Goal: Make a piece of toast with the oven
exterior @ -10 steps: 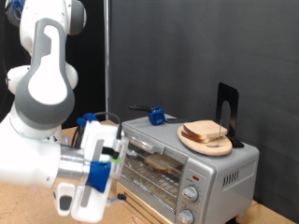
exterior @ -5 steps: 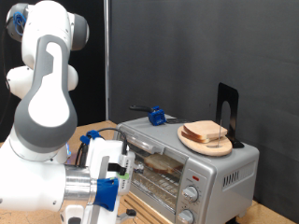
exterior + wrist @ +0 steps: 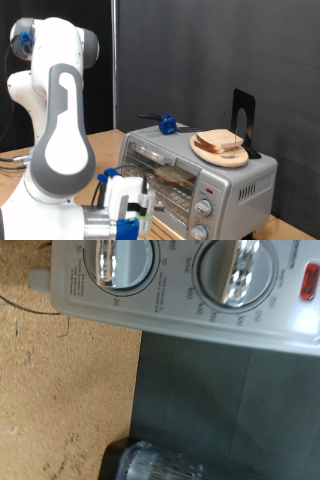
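The silver oven [image 3: 235, 178] stands on the wooden table at the exterior view's right with its glass door shut. A slice of bread [image 3: 174, 177] lies on the rack behind the glass. More bread slices [image 3: 221, 143] rest on a round wooden plate [image 3: 203, 150] on the oven's top. My gripper [image 3: 143, 204] is low in front of the oven, near its lower left front corner. It holds nothing that shows. The wrist view shows the oven's control panel [image 3: 190, 310] close up, with two shiny knobs [image 3: 124, 260] and a red lamp [image 3: 310, 282].
A black-handled tool [image 3: 167, 125] with a blue block and a black upright stand [image 3: 243, 120] sit on the oven's top. Two round knobs [image 3: 205, 207] are on the oven's front right. A black curtain hangs behind. The bare wooden table [image 3: 60, 390] shows in the wrist view.
The arm has swung lower and to the exterior view's right. The hand has dropped from beside the oven door to the bottom of the picture. The bread and oven have not moved.
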Tool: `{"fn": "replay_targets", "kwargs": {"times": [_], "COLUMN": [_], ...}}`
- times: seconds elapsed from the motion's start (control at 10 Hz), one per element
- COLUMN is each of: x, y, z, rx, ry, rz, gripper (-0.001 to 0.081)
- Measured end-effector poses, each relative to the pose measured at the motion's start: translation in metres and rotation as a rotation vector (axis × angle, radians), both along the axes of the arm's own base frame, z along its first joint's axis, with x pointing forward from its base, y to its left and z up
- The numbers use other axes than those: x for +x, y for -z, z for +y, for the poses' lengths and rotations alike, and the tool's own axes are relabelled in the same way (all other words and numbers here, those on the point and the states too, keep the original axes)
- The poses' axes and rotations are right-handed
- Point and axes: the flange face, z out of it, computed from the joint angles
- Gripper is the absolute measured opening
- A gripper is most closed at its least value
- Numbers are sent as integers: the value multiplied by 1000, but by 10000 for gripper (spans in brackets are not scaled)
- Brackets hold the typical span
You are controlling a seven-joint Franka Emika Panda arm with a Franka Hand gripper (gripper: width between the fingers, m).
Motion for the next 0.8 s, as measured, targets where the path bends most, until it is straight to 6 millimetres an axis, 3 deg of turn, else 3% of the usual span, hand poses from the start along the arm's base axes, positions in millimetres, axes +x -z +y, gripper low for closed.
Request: {"fn": "replay_targets", "kwargs": {"times": [0.8], "x": [20], "y": [31], "z": [17], "rx": [25], "ry": [-59], "rz": [5], "gripper": [809]}}
